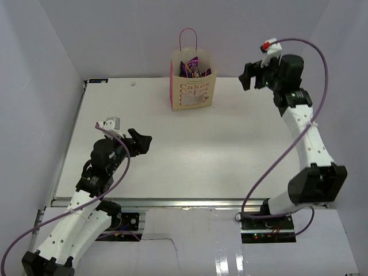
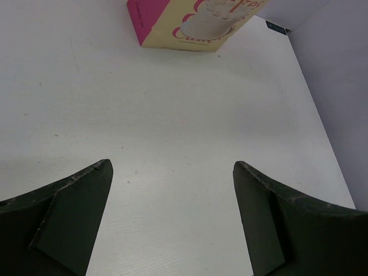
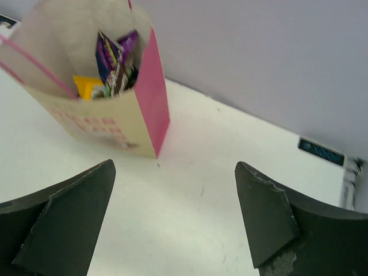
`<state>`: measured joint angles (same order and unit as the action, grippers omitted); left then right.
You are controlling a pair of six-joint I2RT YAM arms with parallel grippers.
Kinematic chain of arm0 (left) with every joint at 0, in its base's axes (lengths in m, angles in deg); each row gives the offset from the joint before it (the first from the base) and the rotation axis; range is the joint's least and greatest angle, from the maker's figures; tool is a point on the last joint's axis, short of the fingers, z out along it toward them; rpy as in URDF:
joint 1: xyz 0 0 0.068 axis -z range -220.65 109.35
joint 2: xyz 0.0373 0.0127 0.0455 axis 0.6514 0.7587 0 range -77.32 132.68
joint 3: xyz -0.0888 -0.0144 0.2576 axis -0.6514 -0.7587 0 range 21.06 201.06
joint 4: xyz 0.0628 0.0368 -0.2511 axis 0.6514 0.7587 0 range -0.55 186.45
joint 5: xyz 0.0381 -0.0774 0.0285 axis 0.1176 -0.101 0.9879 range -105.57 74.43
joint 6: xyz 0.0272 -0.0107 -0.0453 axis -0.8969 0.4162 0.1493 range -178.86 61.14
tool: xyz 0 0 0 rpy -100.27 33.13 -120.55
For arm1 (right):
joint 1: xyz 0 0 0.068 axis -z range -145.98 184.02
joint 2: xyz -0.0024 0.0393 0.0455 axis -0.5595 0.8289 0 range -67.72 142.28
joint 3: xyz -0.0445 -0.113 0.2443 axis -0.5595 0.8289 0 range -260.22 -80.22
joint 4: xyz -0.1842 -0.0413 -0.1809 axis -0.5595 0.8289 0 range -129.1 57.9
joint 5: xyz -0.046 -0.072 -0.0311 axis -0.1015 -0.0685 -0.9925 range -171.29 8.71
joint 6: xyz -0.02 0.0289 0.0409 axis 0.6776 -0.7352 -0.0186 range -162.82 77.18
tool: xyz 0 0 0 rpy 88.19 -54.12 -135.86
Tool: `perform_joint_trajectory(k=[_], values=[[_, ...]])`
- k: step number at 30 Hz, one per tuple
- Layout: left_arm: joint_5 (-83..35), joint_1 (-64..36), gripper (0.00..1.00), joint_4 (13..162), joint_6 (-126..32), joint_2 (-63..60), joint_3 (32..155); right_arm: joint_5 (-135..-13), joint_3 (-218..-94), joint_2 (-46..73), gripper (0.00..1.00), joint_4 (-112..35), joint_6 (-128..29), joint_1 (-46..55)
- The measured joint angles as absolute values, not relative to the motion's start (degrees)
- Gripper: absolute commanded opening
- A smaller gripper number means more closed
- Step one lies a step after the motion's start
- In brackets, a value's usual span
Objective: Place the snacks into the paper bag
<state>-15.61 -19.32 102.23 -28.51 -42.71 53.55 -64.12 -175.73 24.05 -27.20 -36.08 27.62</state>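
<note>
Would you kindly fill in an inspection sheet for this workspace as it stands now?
Surface: white table, no spills seen.
Job's things: paper bag upright at the far edge; purple chip bag and a yellow packet show inside it.
Clutter: nothing seen.
Grippers: left tool open, holding nothing; right tool open, holding nothing, beside the bag.
Cables: purple cables loop along both arms.
Surroundings: pale walls on three sides.
</note>
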Motion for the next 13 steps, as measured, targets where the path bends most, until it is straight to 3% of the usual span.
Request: perform_joint_trajectory(k=[7, 13], values=[[-16.1, -19.3, 0.98, 102.3, -30.4, -41.2, 55.8, -77.0, -146.5, 0.5, 0.90, -20.5, -34.5, 28.5], [-17.1, -19.3, 0.98, 101.7, -30.6, -39.7, 56.3, -86.8, -139.2, -8.5, 0.90, -17.3, -34.5, 29.1]])
